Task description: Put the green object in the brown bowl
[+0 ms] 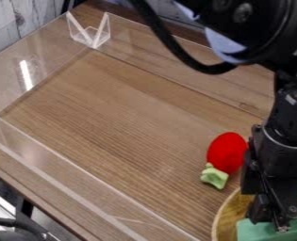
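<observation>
The arm comes down from the top right with its gripper (pixel 274 218) pointing straight at the bottom right corner of the table (pixel 125 113). There the green object (pixel 279 232), a pale mint block, lies flat inside the brown bowl (pixel 229 222), of which only a slice of light rim and streaked inside shows at the frame's edge. That placement suits the task: I judge the block to be where it was meant to go, or very nearly so.

The dark fingers stand right over the block's upper edge. I cannot tell whether they pinch it or have let go, since the tips merge with the block and the frame cuts off below; nor can I say whether the jaws are apart or together.

Just beside the bowl's rim, on the bare wood, sits a red object (pixel 226 150), rounded and upright. A small lumpy bright-green piece (pixel 215 176) is close under it; whether they touch I cannot tell. Both are outside the bowl and seem to play no part in this job.

Counting:
- one bowl
- one mint block
- one red object
- one little green piece
- one arm

Clear low walls ring the table, with a clear folded stand (pixel 88 31) at the far corner.
</observation>
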### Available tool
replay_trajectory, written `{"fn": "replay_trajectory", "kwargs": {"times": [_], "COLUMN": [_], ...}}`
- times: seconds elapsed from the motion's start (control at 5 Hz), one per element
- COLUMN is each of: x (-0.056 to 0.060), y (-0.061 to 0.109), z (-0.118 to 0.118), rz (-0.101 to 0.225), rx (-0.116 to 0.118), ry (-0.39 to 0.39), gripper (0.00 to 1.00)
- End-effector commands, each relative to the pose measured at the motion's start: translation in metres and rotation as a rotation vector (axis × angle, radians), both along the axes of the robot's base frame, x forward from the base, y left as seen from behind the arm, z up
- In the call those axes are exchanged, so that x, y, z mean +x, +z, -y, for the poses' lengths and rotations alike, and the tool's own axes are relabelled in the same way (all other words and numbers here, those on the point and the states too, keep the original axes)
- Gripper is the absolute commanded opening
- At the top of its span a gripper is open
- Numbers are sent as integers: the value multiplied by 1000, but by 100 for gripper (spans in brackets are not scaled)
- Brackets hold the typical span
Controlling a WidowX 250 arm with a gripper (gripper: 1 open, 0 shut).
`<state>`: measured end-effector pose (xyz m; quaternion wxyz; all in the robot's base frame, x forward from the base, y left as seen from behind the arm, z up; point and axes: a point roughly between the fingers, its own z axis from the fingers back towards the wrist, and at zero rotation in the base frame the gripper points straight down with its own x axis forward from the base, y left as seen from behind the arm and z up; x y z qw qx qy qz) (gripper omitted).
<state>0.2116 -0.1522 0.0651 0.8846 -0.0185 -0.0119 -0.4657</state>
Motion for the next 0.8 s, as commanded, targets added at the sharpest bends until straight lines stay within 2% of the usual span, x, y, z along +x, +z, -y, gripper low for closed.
{"fn": "replay_trajectory", "kwargs": {"times": [0.0,0.6], "x": [4,7], "y": [24,36], "z": [2,9], "rz": [63,67], "rx": [-28,-43], "ry": [-46,-127], "gripper": [100,100]}}
